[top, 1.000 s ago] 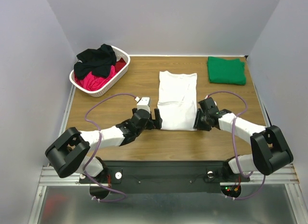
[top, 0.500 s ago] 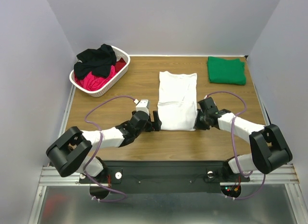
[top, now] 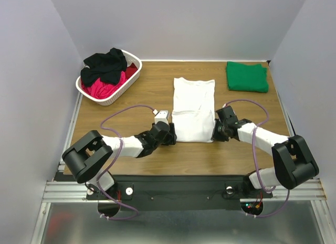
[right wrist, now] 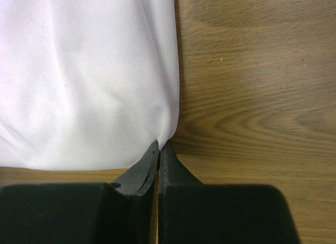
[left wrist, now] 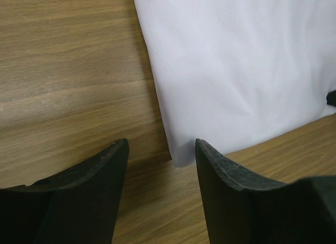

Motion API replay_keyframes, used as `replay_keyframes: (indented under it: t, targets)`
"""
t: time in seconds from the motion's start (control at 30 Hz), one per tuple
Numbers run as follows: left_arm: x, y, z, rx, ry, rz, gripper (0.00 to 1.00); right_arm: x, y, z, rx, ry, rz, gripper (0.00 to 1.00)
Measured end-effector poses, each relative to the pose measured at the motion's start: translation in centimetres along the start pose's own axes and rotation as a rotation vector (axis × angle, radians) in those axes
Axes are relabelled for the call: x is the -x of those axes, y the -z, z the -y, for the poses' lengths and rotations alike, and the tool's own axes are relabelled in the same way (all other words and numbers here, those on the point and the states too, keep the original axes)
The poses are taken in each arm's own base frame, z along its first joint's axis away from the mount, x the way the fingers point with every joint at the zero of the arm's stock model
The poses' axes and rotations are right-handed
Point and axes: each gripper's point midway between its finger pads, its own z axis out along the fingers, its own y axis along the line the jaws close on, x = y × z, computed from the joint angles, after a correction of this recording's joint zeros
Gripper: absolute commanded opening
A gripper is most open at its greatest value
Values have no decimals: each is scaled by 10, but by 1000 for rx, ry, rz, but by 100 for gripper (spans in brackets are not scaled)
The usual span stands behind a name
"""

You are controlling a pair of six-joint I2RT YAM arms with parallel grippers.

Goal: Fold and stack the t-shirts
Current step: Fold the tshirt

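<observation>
A white t-shirt (top: 193,110) lies folded into a long strip in the middle of the table. My right gripper (right wrist: 160,145) is shut on its near right corner, and the cloth (right wrist: 84,76) bunches into the closed tips. My left gripper (left wrist: 161,149) is open at the near left corner, where the shirt's (left wrist: 236,60) tip sits just inside the right finger (left wrist: 220,176). A green t-shirt (top: 247,76) lies folded at the back right. Black (top: 105,65) and red (top: 107,87) shirts are heaped in the basket.
The white lattice basket (top: 132,59) stands at the back left corner. Bare wood (top: 121,107) lies between it and the white shirt. Both arms lie low along the near edge, with cables looping over them. Walls close in the table on three sides.
My left arm slid right up to the shirt's near left corner and its jaws narrowed. My right gripper closed on the near right corner.
</observation>
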Motion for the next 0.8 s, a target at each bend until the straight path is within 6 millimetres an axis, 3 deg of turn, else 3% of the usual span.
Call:
replay_keyframes:
  t: [0.17,0.2,0.3,0.57,0.63,0.67,0.8]
  targets:
    - [-6,-1,5,7,-17,-23,51,0,0,0,0,0,1,1]
    - [-7,-1,5,9,-19,-24,44,0,-1,0,2,0,3,0]
    - [-9,-3,6,14,-18,-31,35,0,-1,0,7,0,9,0]
    - [-11,-7,13,2,-20,-40,27,1,-1,-1,12,2,11,0]
    - [-12,-8,13,-1,-19,-41,15,1,-1,-1,12,3,12,0]
    - [-13,-8,14,-3,-19,-45,0,0,-1,-1,13,4,12,0]
    - [-14,-8,16,-14,-14,-50,0,0,0,-1,18,11,11,0]
